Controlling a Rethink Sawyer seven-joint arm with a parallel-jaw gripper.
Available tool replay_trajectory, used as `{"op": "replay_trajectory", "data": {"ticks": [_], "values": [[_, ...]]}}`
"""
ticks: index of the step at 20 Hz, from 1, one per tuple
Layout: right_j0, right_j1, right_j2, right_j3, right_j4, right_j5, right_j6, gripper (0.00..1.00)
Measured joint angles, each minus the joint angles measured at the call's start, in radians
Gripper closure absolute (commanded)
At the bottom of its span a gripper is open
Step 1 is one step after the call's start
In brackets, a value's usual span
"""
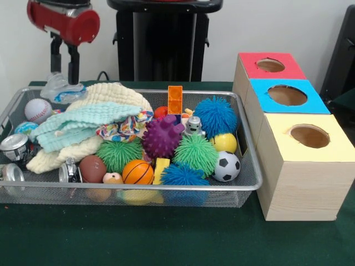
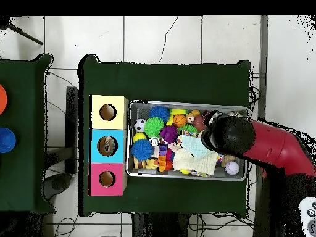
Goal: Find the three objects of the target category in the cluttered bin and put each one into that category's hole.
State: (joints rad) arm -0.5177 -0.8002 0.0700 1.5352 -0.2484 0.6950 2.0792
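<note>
The wire-mesh bin (image 1: 55, 187) sits on the green table, full of toys. It holds spiky balls in purple (image 1: 162, 137), blue (image 1: 215, 115) and green (image 1: 197, 154). There are also a soccer ball (image 1: 226, 166), a basketball (image 1: 137, 172), a baseball (image 1: 37, 110), an orange block (image 1: 175, 100) and a small robot toy (image 1: 193, 126). My gripper (image 1: 64, 77) holds a crumpled clear plastic piece (image 1: 60, 90) over the bin's left end. In the overhead view the red arm (image 2: 271, 147) covers the bin's (image 2: 185, 103) right end.
Three wooden boxes with round holes stand beside the bin, with red (image 1: 270, 65), blue (image 1: 287, 95) and yellow (image 1: 309, 136) tops. A cream and mint cloth (image 1: 94, 119) covers the bin's left half. Metal cans (image 1: 15, 147) lie at the left end. The black pedestal (image 1: 163, 39) stands behind.
</note>
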Motion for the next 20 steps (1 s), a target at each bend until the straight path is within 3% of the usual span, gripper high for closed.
{"op": "replay_trajectory", "data": {"ticks": [8,20], "values": [[0.065,-0.102,0.0,0.0,0.03,0.017,0.0,1.0],[0.129,-0.151,0.0,-0.02,0.1,0.123,0.0,1.0]]}}
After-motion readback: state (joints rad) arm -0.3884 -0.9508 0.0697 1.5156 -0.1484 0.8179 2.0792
